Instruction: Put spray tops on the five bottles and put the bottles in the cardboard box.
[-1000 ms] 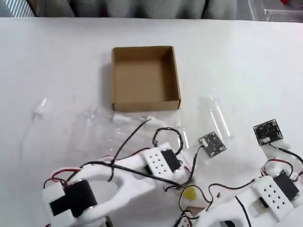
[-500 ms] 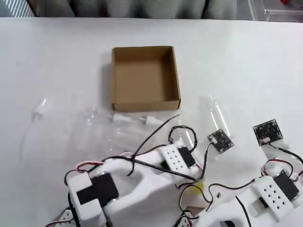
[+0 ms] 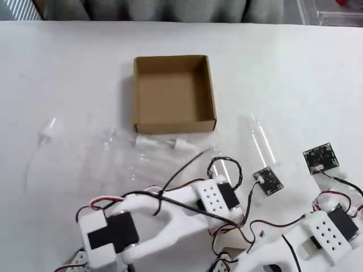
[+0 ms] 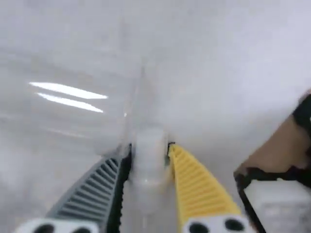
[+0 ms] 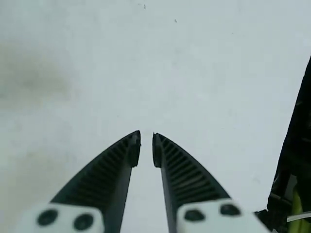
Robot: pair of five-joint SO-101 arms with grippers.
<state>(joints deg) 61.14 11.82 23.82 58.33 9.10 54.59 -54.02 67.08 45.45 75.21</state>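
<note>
The left gripper (image 4: 148, 148) is closed tight on a white spray top (image 4: 148, 162). Its grey and yellow fingers squeeze the fat part from both sides, so the thin tube (image 4: 141, 92) sticks out free in front. I think it is held that way so the tube can slide into a bottle's mouth. In the high view the left arm (image 3: 159, 218) lies low across the bottom middle of the frame, close to the table (image 3: 295, 68).

The right gripper (image 5: 146, 138) is almost fully closed, with just a thin crack between its fingers. It holds nothing. The right arm (image 3: 320, 235) sits in the lower right corner, out of the way.

The cardboard box (image 3: 173, 96) is in the upper middle, open, with no bottles inside. A clear bottle (image 3: 260, 139) lies flat to the right of the middle. More clear bottles (image 3: 116, 141) lie below the box's left corner and are hard to make out. Two more spray tops lie just below the box, and a fourth spray top (image 3: 46, 130) lies at the far left. Most of the job looks not yet done.
</note>
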